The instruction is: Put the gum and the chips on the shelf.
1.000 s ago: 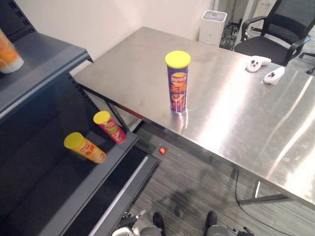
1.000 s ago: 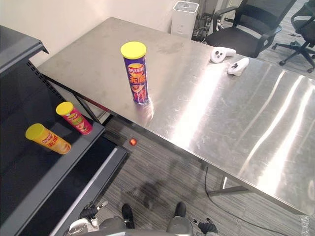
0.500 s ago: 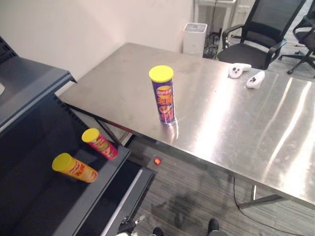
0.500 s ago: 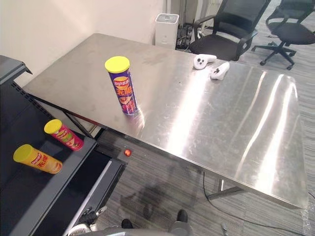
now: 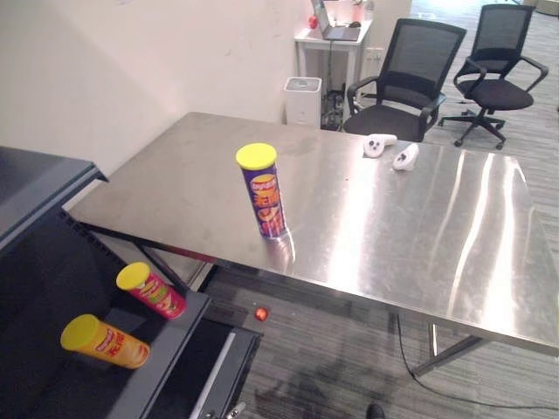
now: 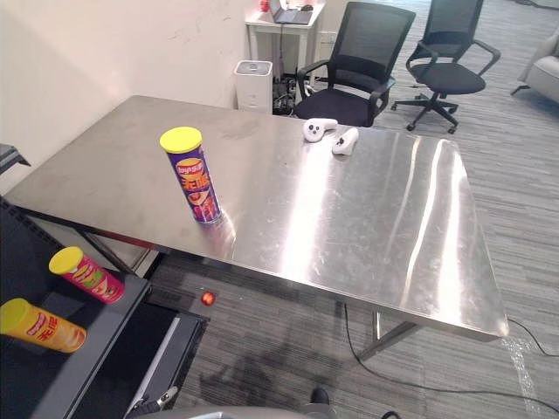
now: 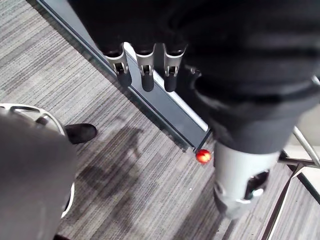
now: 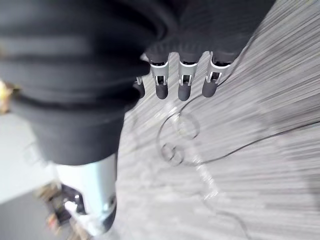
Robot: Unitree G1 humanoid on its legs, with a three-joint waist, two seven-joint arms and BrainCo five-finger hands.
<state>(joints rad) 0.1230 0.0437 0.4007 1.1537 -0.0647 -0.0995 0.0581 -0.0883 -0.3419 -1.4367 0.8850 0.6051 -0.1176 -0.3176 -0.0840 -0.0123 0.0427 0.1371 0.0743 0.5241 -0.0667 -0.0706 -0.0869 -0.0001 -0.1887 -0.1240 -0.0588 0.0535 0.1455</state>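
Note:
A purple chips can with a yellow lid stands upright near the left front of the steel table. On the dark shelf at the left stand two more yellow-lidded cans, a pink one and an orange one. A small red round thing lies on the floor between table and shelf, also seen as the red thing. My left hand hangs over the floor by the shelf's base, its fingers straight. My right hand hangs over the grey floor, fingers straight and empty.
Two white controllers lie at the table's far side. Behind it stand two black office chairs, a white bin and a small white desk. The shelf's bottom rail runs close to my left hand.
The whole picture has shifted as the camera pulled back and up, bringing more of the table and room into view. The cans stand where they were.

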